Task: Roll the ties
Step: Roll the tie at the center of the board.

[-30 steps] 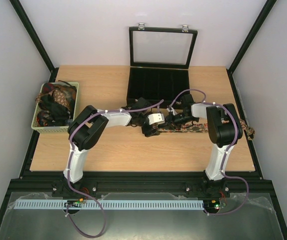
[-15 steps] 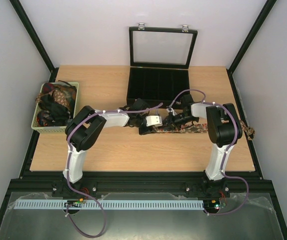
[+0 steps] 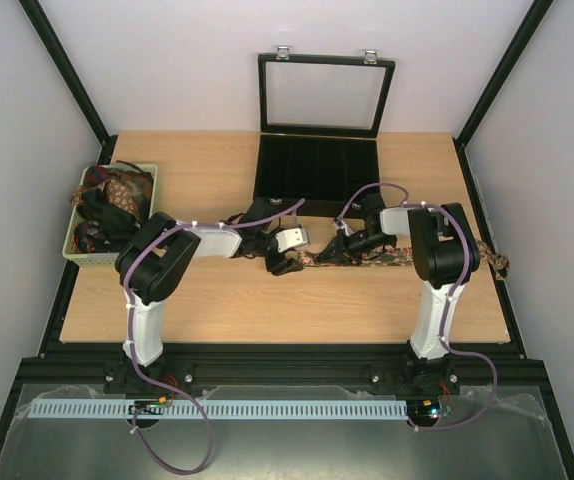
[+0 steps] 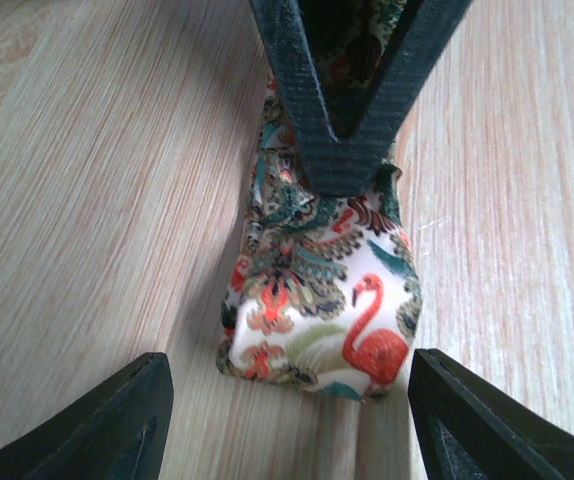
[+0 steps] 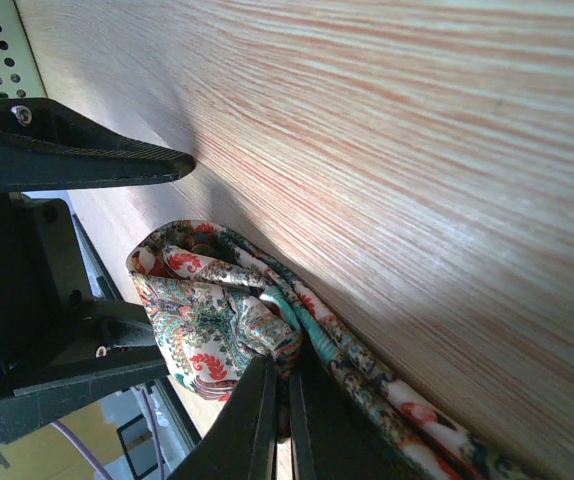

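A paisley tie with a flamingo print (image 3: 387, 257) lies across the table's right half, its left end folded into a small loose roll (image 4: 317, 310). My right gripper (image 3: 333, 254) is shut on that roll, its two fingers pinched together on the fabric (image 5: 282, 400). From the left wrist its fingers (image 4: 352, 150) come down onto the roll from above. My left gripper (image 3: 285, 258) is open and empty. Its fingertips (image 4: 117, 420) stand wide on either side, just short of the roll. The roll also shows in the right wrist view (image 5: 207, 310).
A green basket (image 3: 143, 222) with several more ties stands at the table's left edge. The black compartmented case (image 3: 317, 165) with its glass lid up stands at the back middle. The tie's far end hangs over the right edge (image 3: 497, 263).
My left gripper has drawn back to the left, off the tie's rolled end. My right gripper has shifted slightly left, still holding the roll.
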Tool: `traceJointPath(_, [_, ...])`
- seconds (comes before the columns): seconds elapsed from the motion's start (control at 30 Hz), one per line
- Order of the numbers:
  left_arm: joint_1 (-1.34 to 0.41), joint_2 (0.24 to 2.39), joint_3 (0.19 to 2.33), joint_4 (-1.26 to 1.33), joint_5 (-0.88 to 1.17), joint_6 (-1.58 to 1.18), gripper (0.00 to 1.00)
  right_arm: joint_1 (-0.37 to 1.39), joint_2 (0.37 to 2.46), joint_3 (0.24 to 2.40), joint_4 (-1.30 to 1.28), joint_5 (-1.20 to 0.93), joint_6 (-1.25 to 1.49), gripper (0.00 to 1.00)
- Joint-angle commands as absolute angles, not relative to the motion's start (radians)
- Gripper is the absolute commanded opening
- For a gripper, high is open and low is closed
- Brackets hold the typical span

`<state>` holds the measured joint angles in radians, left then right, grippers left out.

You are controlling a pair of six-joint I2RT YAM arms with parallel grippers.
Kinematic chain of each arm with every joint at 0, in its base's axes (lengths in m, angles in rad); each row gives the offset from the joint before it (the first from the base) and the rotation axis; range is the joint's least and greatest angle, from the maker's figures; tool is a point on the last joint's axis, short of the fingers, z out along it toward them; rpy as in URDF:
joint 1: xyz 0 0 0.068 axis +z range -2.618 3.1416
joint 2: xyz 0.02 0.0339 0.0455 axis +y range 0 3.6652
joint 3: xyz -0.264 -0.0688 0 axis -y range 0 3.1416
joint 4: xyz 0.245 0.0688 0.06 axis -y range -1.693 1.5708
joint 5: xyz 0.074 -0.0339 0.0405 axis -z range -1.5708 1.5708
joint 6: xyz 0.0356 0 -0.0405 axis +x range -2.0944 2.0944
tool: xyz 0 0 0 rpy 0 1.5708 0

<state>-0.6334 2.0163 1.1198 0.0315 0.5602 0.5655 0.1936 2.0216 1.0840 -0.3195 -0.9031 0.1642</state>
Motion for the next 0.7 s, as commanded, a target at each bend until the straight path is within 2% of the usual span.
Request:
traceJointPath(0.0, [-0.630, 1.991, 1.028, 0.150, 0.613, 0.503, 0.67, 0.185, 2.060, 1.067, -0.361, -0.791, 0.139, 0.03])
traceJointPath(0.27, [-0.645, 1.964, 0.996, 0.219, 0.568, 0.512, 0.56, 0.185, 2.057, 1.065, -0.355, -0.800, 0.152, 0.03])
traceJointPath(0.43, [-0.680, 1.963, 1.015, 0.215, 0.535, 0.519, 0.69, 0.186, 2.052, 1.071, -0.354, -0.813, 0.151, 0.07])
traceJointPath(0.67, [-0.712, 2.009, 1.064, 0.225, 0.491, 0.483, 0.67, 0.185, 2.043, 1.069, -0.361, -0.815, 0.137, 0.09])
